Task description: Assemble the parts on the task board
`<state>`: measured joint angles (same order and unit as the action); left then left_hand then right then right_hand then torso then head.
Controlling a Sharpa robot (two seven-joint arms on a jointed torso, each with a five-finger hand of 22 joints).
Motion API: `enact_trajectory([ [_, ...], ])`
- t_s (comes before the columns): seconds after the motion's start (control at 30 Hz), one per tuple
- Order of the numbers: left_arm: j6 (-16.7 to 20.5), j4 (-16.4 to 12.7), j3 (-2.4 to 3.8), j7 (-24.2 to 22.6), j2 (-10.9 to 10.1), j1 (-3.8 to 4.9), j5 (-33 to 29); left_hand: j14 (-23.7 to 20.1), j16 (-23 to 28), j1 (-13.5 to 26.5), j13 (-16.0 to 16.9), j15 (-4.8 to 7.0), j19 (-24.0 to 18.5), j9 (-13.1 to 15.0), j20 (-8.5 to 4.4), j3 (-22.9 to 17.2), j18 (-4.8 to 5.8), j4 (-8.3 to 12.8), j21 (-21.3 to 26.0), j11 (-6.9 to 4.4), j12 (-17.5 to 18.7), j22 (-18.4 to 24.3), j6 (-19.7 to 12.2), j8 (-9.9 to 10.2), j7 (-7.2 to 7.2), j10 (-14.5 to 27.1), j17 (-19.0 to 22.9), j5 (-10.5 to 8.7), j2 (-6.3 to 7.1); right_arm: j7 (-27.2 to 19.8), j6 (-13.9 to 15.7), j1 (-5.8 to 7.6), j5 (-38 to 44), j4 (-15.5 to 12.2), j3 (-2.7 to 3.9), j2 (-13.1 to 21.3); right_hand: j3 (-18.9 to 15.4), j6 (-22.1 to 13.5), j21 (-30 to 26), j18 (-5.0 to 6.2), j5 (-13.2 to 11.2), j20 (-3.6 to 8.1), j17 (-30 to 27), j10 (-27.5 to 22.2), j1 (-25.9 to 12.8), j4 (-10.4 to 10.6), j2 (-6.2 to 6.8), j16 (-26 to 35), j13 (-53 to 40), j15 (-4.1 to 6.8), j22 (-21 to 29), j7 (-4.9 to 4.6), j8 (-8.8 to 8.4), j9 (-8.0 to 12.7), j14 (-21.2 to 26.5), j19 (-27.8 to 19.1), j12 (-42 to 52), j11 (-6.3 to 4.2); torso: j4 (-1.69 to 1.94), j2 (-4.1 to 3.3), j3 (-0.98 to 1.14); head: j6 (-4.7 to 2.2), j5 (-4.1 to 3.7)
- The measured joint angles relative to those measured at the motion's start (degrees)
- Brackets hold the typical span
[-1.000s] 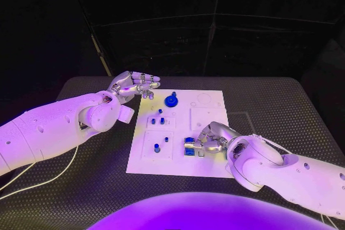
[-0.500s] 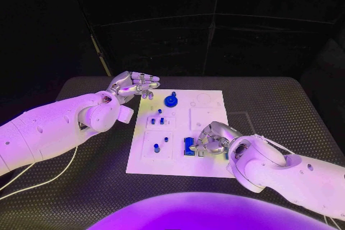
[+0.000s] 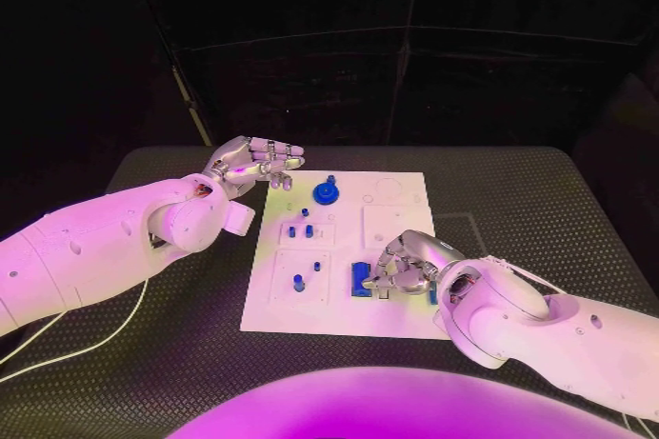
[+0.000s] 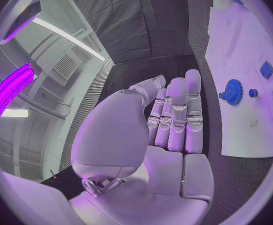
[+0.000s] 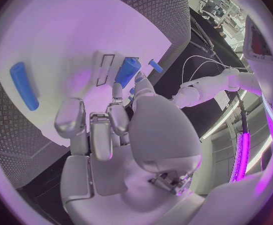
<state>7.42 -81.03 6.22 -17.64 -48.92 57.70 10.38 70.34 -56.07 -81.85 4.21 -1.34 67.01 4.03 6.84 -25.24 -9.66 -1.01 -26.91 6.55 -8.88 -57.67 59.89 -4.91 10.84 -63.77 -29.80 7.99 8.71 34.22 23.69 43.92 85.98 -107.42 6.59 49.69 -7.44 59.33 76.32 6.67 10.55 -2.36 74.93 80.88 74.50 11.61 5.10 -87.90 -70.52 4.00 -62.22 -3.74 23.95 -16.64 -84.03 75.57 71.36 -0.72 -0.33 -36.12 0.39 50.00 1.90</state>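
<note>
Fingers of the right hand (image 3: 401, 264) pinched a blue block (image 3: 361, 278) low on the white board (image 3: 398, 310), centre frame. The left hand (image 3: 255, 162), curled and holding nothing, hovered at the board's upper-left corner near a blue gear (image 3: 327, 191).

text: we read none | task board (image 3: 391, 210): no lettering or numbers we can make out | blue parts (image 3: 327, 191): unmarked, as far as we can tell | fine print may be too small to tell
</note>
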Motion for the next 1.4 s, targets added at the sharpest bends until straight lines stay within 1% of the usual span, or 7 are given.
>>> enact_trajectory([
  [0.17, 0.0, 0.0, 0.0, 0.01, -0.09, 0.0, 0.0, 0.0, 0.0, 0.0, 0.0, 0.0, 0.0, 0.0, 0.0, 0.0, 0.0, 0.0, 0.0, 0.0, 0.0, 0.0, 0.0, 0.0, 0.0, 0.0, 0.0, 0.0, 0.0, -0.1, -0.64, 0.0, 0.17, 0.19, 0.0, -0.04, -0.14, 0.02, 0.0, -0.07, 0.0, 0.0, 0.0, 0.0, 0.0, -0.14, 0.0, 0.0, -0.06, 0.0, 0.0, 0.02, 0.17, -0.05, 0.0, 0.0, 0.0, 0.0, 0.0, -0.01, -0.05, 0.0, 0.12],
  [0.23, 0.0, 0.0, 0.0, 0.01, -0.08, 0.0, 0.0, 0.0, 0.0, 0.0, 0.0, 0.0, 0.0, 0.0, 0.0, 0.0, 0.0, 0.0, 0.0, 0.0, 0.0, 0.0, 0.0, 0.0, 0.0, 0.0, 0.0, 0.0, 0.0, -0.11, -0.88, 0.0, 0.21, 0.34, 0.0, -0.19, -0.14, 0.21, 0.0, -0.94, 0.0, 0.0, 0.0, 0.0, 0.0, -0.14, 0.0, 0.0, -0.06, 0.0, -0.05, 0.21, 0.3, -0.11, 0.0, 0.0, 0.0, 0.0, -0.01, -0.03, -0.06, 0.0, 0.13],
  [0.4, 0.0, -0.04, 0.0, 0.02, -0.08, 0.0, 0.0, 0.0, -0.01, 0.0, 0.0, 0.0, 0.0, 0.0, 0.0, 0.0, 0.0, 0.0, 0.0, 0.0, 0.0, 0.0, 0.0, 0.0, 0.0, 0.0, 0.0, 0.0, 0.0, -0.11, -1.46, 0.0, 0.24, 0.64, 0.0, -0.59, -0.29, 0.21, 0.0, -0.92, 0.0, 0.0, -0.01, 0.0, 0.0, 0.01, 0.0, 0.0, -0.12, 0.0, -0.05, 0.21, 0.3, -0.15, 0.0, 0.0, 0.0, 0.0, -0.01, -0.04, -0.06, 0.0, 0.14],
  [0.67, 0.0, -0.05, 0.0, 0.03, -0.1, 0.0, 0.0, 0.0, -0.01, 0.0, 0.0, 0.0, 0.0, 0.0, 0.0, 0.0, 0.0, 0.0, 0.0, 0.0, 0.0, 0.0, 0.0, 0.0, 0.0, 0.0, 0.0, 0.0, 0.0, 0.08, -2.22, 0.0, 0.25, 1.17, 0.03, -1.16, -0.77, 0.42, 0.0, -0.92, -0.01, 0.0, -0.01, 0.2, 1.52, -0.47, -0.92, 0.0, -0.37, 0.0, -0.11, 0.42, 0.47, -0.37, 0.0, 0.0, 0.01, -0.2, -0.01, -0.07, -0.04, 0.0, 0.25],
  [0.97, 0.0, -0.04, 0.0, 0.03, -0.08, 0.0, 0.0, 0.0, -0.01, 0.0, 0.0, 0.0, 0.0, 0.0, 0.0, 0.0, 0.0, 0.0, 0.0, 0.0, 0.0, 0.0, 0.0, 0.0, 0.0, 0.0, -0.01, 0.0, 0.0, 0.76, -1.65, 0.01, 0.25, 2.18, 0.0, -1.89, -0.77, 0.63, 0.0, -0.92, 0.3, 0.0, -0.02, 0.19, 1.8, -0.47, -1.98, 0.0, -0.67, 0.21, -0.25, 0.63, 0.63, -0.59, 0.21, 0.0, 0.01, -0.2, -0.03, -0.08, -0.03, 0.0, 0.29],
  [1.33, 0.0, 0.11, 0.0, 0.05, -0.13, 0.0, 0.0, 0.0, -0.01, 0.0, 0.0, 0.0, 0.0, 0.0, 0.0, 0.0, 0.0, 0.0, 0.0, 0.0, 0.0, 0.0, 0.0, 0.0, 0.0, 0.0, -0.01, 0.0, 0.0, 0.93, -0.3, 0.01, 0.36, 1.93, 0.01, -1.58, -1.02, 0.63, 0.0, -0.91, 0.69, 0.0, -0.02, 0.18, 1.64, -0.38, -2.12, 0.0, -0.6, 0.2, -0.24, 0.63, 0.63, -0.58, 0.21, 0.0, 0.01, -0.19, -0.07, -0.01, -0.01, 0.0, 0.34],
  [1.4, 0.0, 0.11, 0.0, 0.05, -0.13, 0.0, 0.0, 0.0, -0.01, 0.0, 0.0, 0.0, 0.0, 0.0, 0.0, 0.0, 0.0, 0.0, 0.0, 0.0, 0.0, 0.0, 0.0, 0.0, 0.0, 0.0, -0.01, 0.0, 0.0, 0.78, 0.03, 0.0, 0.36, 1.61, 0.01, -1.13, -1.57, 0.29, 0.0, -0.91, 1.25, 0.0, -0.02, 0.18, 1.64, -0.13, -2.12, 0.0, -0.4, 0.2, -0.17, 0.29, 0.49, -0.56, 0.21, 0.0, 0.01, -0.19, -0.07, 0.0, -0.01, 0.01, 0.18],
])
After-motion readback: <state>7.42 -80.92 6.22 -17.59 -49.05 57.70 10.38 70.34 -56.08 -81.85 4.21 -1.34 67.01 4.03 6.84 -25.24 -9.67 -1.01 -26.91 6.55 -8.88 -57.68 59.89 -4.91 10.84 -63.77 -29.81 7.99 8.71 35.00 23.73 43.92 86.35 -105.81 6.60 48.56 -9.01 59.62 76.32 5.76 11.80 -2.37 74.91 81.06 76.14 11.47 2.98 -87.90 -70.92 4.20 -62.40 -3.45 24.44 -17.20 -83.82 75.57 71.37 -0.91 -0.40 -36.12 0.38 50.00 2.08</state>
